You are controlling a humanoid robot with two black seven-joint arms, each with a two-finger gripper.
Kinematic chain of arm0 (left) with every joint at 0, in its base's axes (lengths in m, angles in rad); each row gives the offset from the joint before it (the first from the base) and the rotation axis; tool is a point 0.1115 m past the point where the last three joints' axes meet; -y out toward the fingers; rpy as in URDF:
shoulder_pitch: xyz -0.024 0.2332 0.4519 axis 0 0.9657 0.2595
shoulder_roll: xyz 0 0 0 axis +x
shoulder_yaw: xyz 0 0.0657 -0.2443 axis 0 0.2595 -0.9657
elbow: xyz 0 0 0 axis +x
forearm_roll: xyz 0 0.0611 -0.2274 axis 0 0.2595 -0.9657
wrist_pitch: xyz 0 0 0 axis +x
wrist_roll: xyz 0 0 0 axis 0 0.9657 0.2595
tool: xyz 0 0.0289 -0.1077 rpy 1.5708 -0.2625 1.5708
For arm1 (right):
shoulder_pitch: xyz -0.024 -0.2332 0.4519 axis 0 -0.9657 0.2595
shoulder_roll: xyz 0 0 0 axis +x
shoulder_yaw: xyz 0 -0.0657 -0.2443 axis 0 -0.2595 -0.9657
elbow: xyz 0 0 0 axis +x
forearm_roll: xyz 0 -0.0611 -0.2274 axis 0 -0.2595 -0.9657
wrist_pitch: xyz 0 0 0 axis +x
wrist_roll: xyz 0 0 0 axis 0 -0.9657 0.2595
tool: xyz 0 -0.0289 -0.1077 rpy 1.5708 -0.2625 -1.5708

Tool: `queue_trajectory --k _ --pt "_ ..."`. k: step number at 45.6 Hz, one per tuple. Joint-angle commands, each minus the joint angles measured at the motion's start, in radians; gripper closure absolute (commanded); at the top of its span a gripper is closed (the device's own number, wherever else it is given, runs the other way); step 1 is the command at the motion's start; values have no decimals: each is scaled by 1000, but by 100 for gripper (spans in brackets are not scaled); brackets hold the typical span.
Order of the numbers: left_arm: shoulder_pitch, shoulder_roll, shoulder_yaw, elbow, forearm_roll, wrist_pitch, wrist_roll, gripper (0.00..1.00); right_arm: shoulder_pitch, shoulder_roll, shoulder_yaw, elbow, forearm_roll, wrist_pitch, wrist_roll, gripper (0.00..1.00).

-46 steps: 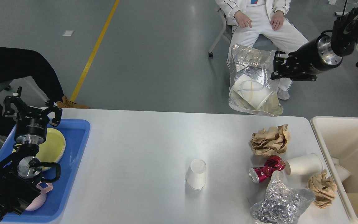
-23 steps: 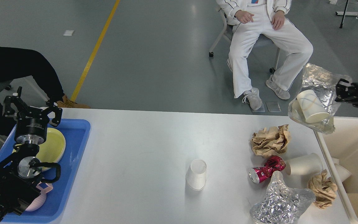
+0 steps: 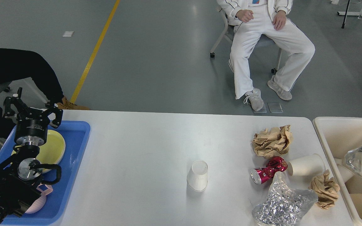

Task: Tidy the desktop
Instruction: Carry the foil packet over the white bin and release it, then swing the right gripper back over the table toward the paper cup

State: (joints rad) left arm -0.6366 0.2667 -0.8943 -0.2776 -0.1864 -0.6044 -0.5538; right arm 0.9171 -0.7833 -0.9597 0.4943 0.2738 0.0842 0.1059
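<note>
- On the desktop (image 3: 137,150), a broad bare stretch runs from the left gripper (image 3: 31,108) rightward to an upturned cup (image 3: 197,175); litter crowds the far right edge beside the cream bin (image 3: 328,125).
- The left gripper hangs wide open over the blue tray (image 3: 74,157), holding nothing; the right gripper is out of view.
- Counted on the desktop: two paper cups, two brown paper wads, one red can (image 3: 269,169), one foil bag (image 3: 283,204).
</note>
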Motion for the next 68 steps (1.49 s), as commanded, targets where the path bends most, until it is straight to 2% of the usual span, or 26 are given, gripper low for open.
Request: queue_trajectory --k 1,14,24,30,33,43,47,55,63,68 --pt "0 0 0 0 1 0 0 4 -50 6 52 -31 2 -1 1 0" --pt "0 0 0 0 1 0 0 4 -21 30 45 0 -2 6 1 0" --pt "0 0 0 0 1 0 0 4 319 45 -82 157 -59 11 -2 0" --pt "0 0 0 0 1 0 0 4 541 136 -226 251 -65 11 -2 0" --pt "0 0 0 0 -1 0 0 4 643 228 -287 288 -61 14 -2 0" --pt "0 0 0 0 1 0 0 4 798 430 -347 391 -59 20 -6 0" --pt "0 -1 0 0 -1 0 0 4 851 495 -355 421 -59 72 -12 0" --pt "0 0 0 0 -1 0 0 4 950 610 -332 444 -57 285 -12 0" --pt "0 -1 0 0 -1 0 0 4 1016 697 -332 469 -62 382 -12 0" --pt "0 0 0 0 -1 0 0 4 1074 708 -326 510 -62 430 -12 0"
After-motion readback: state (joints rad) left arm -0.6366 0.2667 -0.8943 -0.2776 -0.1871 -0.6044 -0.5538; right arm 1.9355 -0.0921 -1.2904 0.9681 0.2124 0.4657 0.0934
